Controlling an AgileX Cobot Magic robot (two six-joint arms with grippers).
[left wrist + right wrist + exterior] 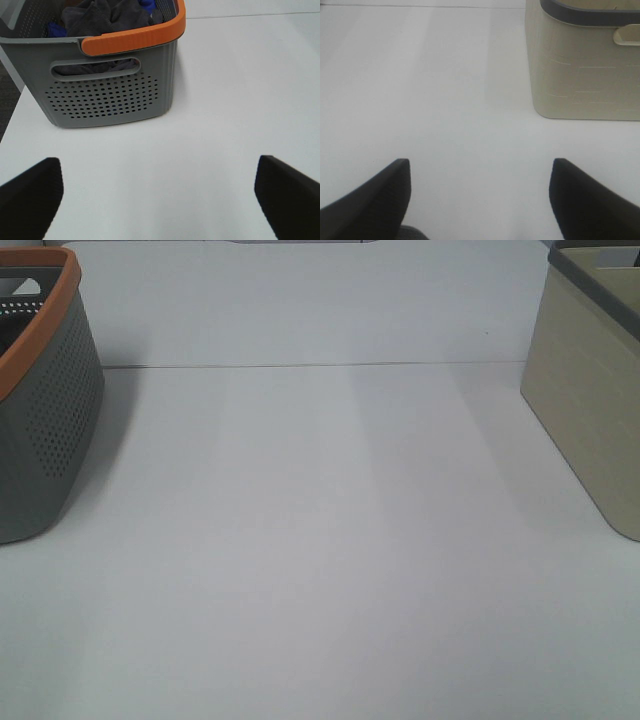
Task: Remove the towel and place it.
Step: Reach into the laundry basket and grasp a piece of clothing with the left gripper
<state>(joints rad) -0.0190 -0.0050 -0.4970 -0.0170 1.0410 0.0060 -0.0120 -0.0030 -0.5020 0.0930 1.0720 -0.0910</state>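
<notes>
A dark navy-grey towel (102, 17) lies bunched inside a grey perforated basket with an orange rim (112, 95), together with some blue cloth. The basket stands at the left edge of the exterior view (45, 410); the towel does not show there. My left gripper (157, 195) is open and empty, hovering over the white table a short way in front of the basket. My right gripper (480, 200) is open and empty over the table, near a beige bin (585, 65). Neither gripper shows in the exterior view.
The beige bin with a dark grey rim (590, 390) stands at the right edge of the white table (320, 540). A seam line (300, 366) runs across the table at the back.
</notes>
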